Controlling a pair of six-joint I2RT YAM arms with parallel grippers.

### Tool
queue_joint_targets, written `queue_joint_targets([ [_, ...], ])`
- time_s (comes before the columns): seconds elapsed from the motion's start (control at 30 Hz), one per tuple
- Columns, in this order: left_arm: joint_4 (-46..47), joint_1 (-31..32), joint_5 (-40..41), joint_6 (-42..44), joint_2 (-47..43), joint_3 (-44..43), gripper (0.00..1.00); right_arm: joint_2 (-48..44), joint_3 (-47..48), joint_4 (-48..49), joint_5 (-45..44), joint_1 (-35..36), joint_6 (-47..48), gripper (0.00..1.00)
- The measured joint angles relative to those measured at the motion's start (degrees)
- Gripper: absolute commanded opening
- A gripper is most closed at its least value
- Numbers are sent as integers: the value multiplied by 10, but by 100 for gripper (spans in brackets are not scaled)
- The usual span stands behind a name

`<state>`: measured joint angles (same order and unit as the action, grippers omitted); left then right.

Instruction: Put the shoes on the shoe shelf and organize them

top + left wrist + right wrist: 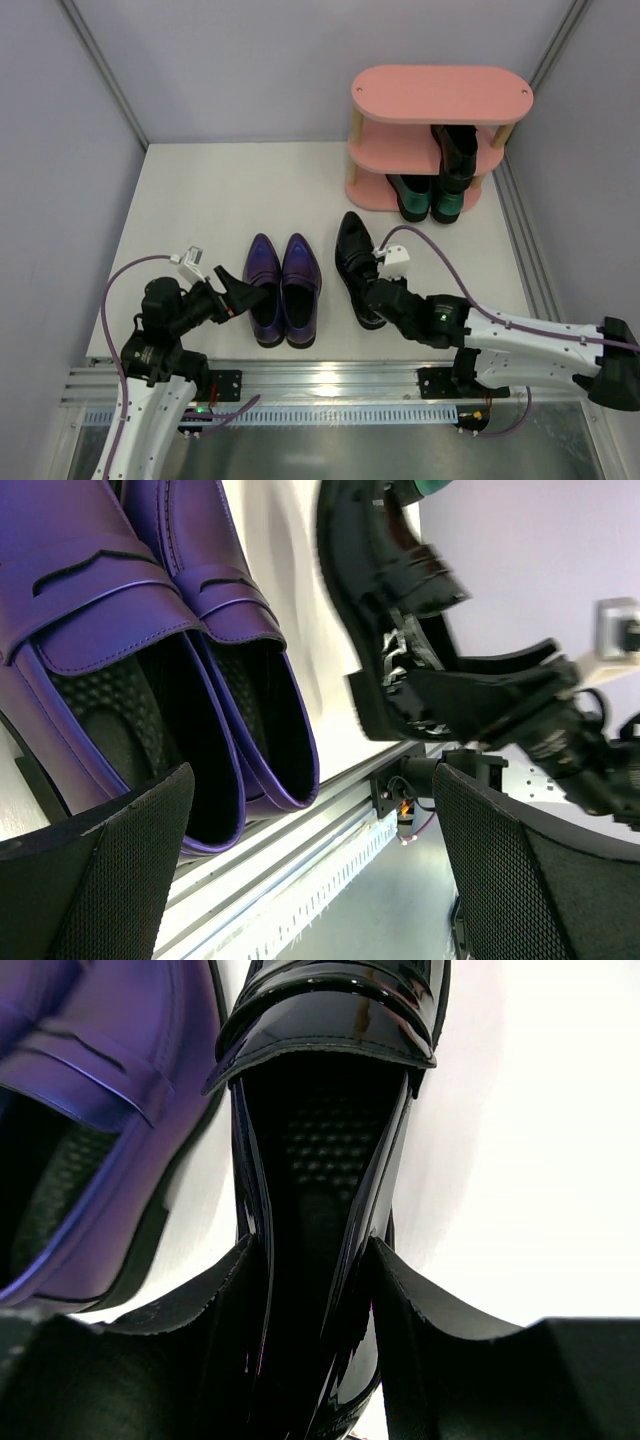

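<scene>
Black shoe point(355, 262): just above the tabletop point(200, 200) a little right of the middle, heel toward the near edge, toe toward the far edge and slanted slightly left, long axis near to far. Sits straight ahead of the right pincer point(373, 292), heel end between the fingers point(200, 1340). Clenched on that heel, one pad against each side wall in the right wrist view, the shoe's dark inside open upward between them. Comes in low from the near right corner, right arm point(520, 335) stretched almost flat along the near edge, wrist turned toward the far left. Plainly the nearer arm for this shoe and for the shelf.

Left pincer point(228, 292): spread wide, grasping nothing. Hangs well above the tabletop toward the near left corner, aimed rightward at the heels of the purple pair point(283, 288). Purple pair side by side, touching, toes to the far edge, just left of the black shoe with a narrow strip of tabletop between.

Farther off, by the far right corner: shelf point(440, 95). Green pair point(412, 195) on the lowest board, a dark shoe point(456, 150) on the right of the middle board.

Judged next: lift higher, carry far and slightly right with the toe leading, slide in beside the dark shoe on the middle board. Probably calls for a low approach under the top board's edge.
</scene>
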<state>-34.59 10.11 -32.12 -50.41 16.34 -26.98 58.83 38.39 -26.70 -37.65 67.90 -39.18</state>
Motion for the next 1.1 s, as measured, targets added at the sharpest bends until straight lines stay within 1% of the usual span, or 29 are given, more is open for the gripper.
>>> queue_joint_targets([
  [0.1, 0, 0, 0, 0, 0, 0, 100, -77, 1, -23, 0, -10, 19, 4],
  [0.2, 0, 0, 0, 0, 0, 0, 100, -129, 10, -56, 1, -32, 34, 4],
  [0.4, 0, 0, 0, -1, 0, 0, 100, -164, 64, -152, -18, -68, 67, 4],
  [0.5, 0, 0, 0, -1, 0, 0, 100, -163, 113, -174, -10, -114, 97, 4],
  [0.6, 0, 0, 0, -1, -3, 0, 100, -162, 155, -175, 4, -170, 130, 4],
  [0.77, 0, 0, 0, -1, -8, 0, 100, -140, 193, -165, 56, -244, 173, 4],
  [0.93, 0, 0, 0, -1, -8, 0, 100, -82, 215, -131, 142, -329, 202, 4],
  [1.1, 0, 0, 0, -1, -8, 0, 100, -4, 253, -91, 210, -391, 222, 4],
])
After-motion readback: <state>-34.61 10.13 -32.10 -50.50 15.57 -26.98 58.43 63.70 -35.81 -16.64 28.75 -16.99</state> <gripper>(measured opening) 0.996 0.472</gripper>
